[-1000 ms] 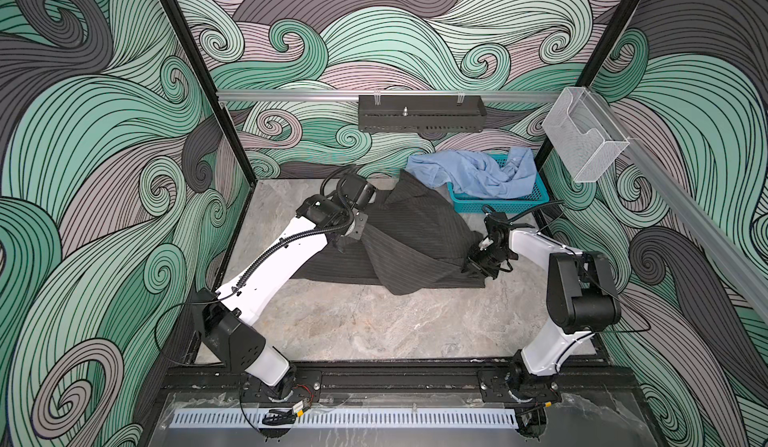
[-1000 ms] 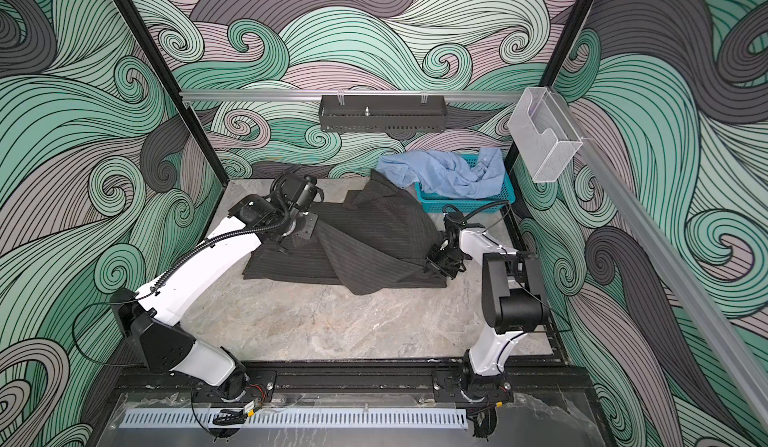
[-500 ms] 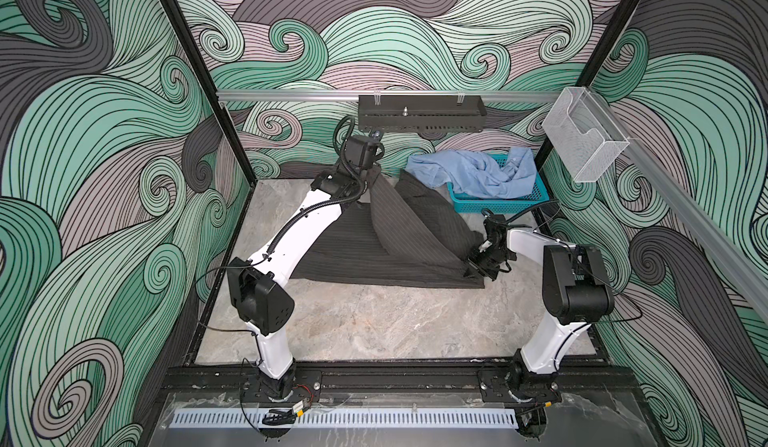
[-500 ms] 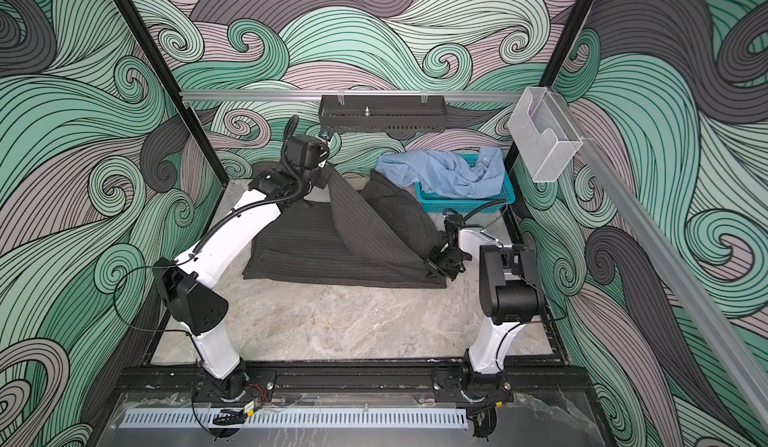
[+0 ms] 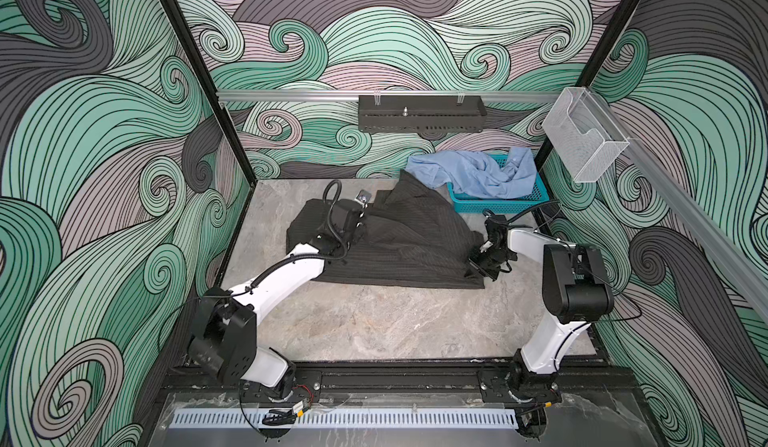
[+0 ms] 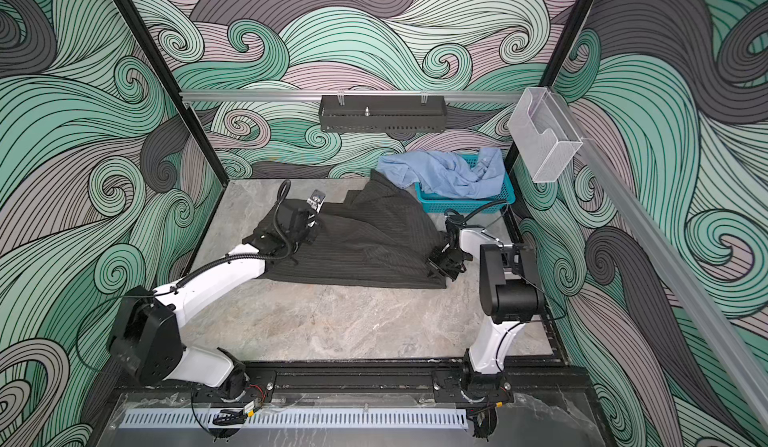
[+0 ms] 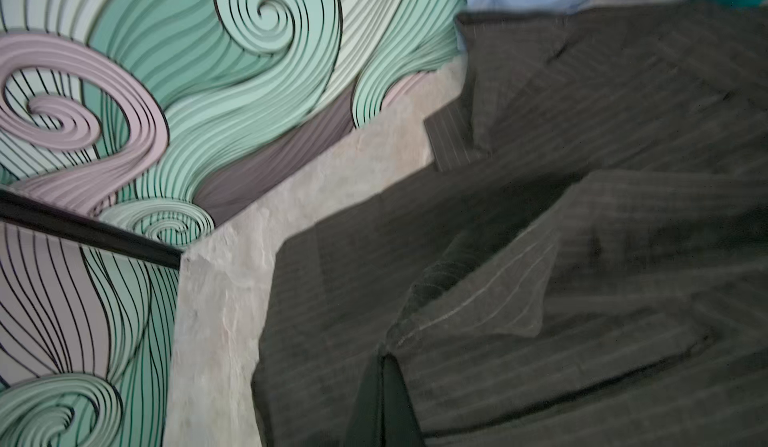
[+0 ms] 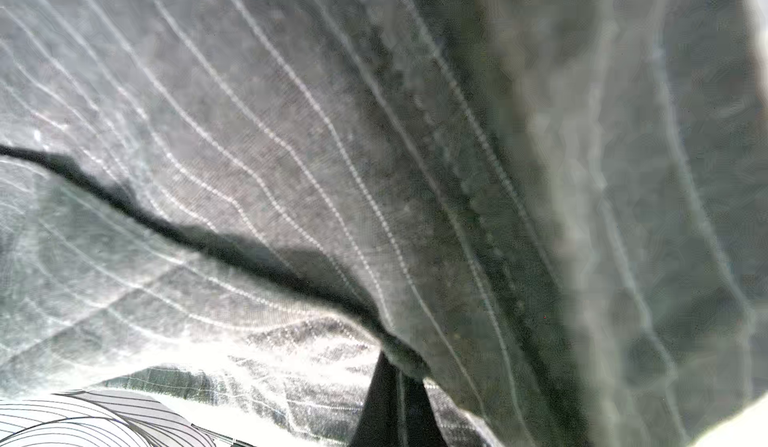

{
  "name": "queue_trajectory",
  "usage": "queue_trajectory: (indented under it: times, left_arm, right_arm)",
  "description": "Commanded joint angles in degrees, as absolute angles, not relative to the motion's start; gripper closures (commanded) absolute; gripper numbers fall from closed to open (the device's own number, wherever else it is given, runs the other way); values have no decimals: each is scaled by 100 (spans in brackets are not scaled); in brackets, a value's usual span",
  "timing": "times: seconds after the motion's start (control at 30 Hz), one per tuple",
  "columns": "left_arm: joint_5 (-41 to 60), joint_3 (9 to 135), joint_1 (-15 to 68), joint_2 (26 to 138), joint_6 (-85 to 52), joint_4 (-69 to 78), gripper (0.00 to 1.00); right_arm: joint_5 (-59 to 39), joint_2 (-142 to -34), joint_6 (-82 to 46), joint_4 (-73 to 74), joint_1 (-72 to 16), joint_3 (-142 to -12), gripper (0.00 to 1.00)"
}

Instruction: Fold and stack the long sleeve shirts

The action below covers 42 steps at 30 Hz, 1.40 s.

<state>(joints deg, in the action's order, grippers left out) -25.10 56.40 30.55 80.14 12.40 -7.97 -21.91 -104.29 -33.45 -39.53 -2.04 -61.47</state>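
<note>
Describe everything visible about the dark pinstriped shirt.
The dark shirt is charcoal woven cloth with thin pale pinstripes. It lies crumpled and partly folded on the table, its layers overlapping and a far corner reaching toward the basket. The left gripper pinches a fold on its left half. The right gripper is shut on its right edge.

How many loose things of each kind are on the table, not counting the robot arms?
Shirts: 2 (dark pinstriped shirt, light blue shirt)
Baskets: 1 (teal basket)
Total: 3
</note>
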Motion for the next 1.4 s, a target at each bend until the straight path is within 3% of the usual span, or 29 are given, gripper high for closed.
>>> queue_trajectory:
  times: [0.0, 0.3, 0.47, 0.6, 0.7, 0.8, 0.93, 1.03, 1.17, 1.37]
  left_arm:
    - [-2371, 5164, 3095, 7177, 740, -667, 100]
    - [-1436, 3694, 3120, 5392, 412, -1368, 98]
    - [-1342, 3700, 3130, 5106, 52, -2168, 60]
    - [-1639, 4103, 3120, 5000, -773, -2817, 43]
    - [-2043, 4808, 3054, 5375, -2691, -3910, 48]
    - [-1328, 5219, 3015, 6055, -4594, -4696, 56]
    - [-438, 4836, 2964, 6536, -6098, -4284, 51]
    - [-369, 4143, 2820, 6378, -6647, -3531, 44]
    - [-597, 3575, 2484, 5622, -6659, -3281, 31]
    - [-330, 3480, 1528, 4642, -6254, -3964, 28]
  right_arm:
    - [-2162, -10446, -3376, -3948, -150, -6073, 95]
    - [-2265, -10177, -3384, -3987, -161, -5986, 95]
    - [-2301, -9783, -3303, -4248, -283, -6140, 88]
    - [-2240, -9524, -3266, -4512, -384, -6364, 81]
    - [-2224, -9422, -3301, -4592, -448, -6504, 80]
    - [-2246, -9421, -3352, -4589, -507, -6606, 79]
    - [-2303, -9446, -3404, -4550, -704, -6798, 79]
    - [-2196, -9446, -3160, -4548, -1274, -7235, 74]
    - [-1676, -9717, -2521, -4522, -2536, -8029, 58]
    - [-1283, -10654, -2021, -3745, -4093, -8813, 44]
